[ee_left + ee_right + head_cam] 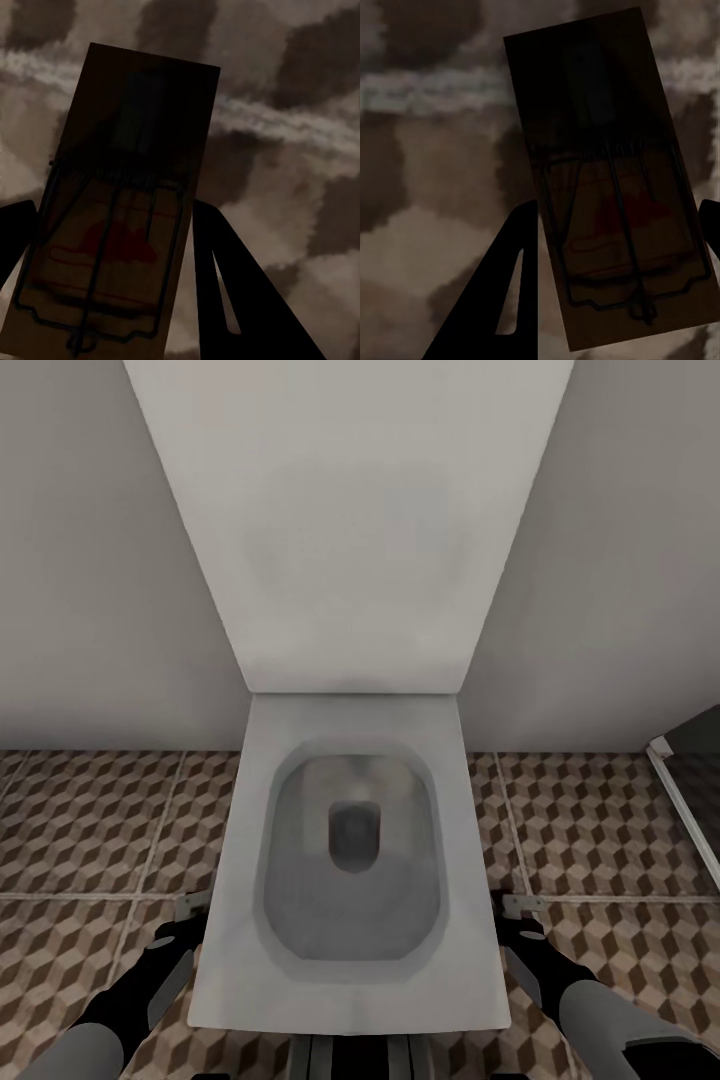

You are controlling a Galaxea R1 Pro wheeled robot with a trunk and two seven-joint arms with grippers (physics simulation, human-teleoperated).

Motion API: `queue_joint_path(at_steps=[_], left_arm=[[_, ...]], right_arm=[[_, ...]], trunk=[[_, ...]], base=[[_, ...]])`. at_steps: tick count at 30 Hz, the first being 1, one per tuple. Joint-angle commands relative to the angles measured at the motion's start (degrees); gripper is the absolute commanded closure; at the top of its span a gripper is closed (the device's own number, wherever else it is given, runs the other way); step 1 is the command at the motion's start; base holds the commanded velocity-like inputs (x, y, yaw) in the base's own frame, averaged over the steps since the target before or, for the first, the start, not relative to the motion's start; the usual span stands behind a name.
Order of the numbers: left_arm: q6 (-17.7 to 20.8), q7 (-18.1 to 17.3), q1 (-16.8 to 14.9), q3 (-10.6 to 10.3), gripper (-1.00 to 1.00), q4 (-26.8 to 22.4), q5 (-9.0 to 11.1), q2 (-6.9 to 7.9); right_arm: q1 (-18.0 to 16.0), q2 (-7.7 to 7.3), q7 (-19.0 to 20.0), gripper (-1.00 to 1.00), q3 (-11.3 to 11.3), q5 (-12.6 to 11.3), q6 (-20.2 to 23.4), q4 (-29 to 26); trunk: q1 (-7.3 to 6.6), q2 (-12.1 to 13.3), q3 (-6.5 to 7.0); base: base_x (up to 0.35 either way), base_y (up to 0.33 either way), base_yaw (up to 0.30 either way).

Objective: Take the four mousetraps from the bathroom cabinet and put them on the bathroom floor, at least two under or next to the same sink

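While both arms reach fwd low, one each side of the toilet (350, 880), the left hand (190, 906) is clamped on a mousetrap (124, 217) and the right hand (523, 906) on a second mousetrap (611, 187), both above the bathroom floor (80, 830). Red mark on each board, no legible writing.

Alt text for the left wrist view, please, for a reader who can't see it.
A brown wooden mousetrap with dark wire parts and a red mark on its board sits between the two dark fingers of the left claw, seen in dim light. Behind it lies blurred bathroom floor with a brown and beige cube pattern.
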Motion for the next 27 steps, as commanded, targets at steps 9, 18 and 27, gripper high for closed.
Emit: queue_joint_path(at_steps=[9, 18, 27], left_arm=[[0.4, 2.0, 0.0, -0.7, 1.0, -0.1, 0.1, 0.14], [0.5, 2.3, -0.1, -0.7, 1.0, 0.9, 0.1, 0.53], [0.4, 2.1, -1.2, -0.7, 1.0, 3.0, 0.0, 0.55]], right_arm=[[0.0, -0.04, -0.3, 1.0, 0.4, -0.7, 0.1, 0.0], [0.0, -0.04, -0.3, 1.0, 0.4, -0.7, 0.1, 0.0], [0.0, -0.04, -0.4, 1.0, 0.4, -0.7, 0.1, 0.0]], trunk=[[-0.01, 0.0, -0.03], [-0.01, 0.0, -0.03], [-0.01, 0.0, -0.03]], base=[[0.0, 0.0, 0.0], [0.0, 0.0, 0.0], [0.0, 0.0, 0.0]])
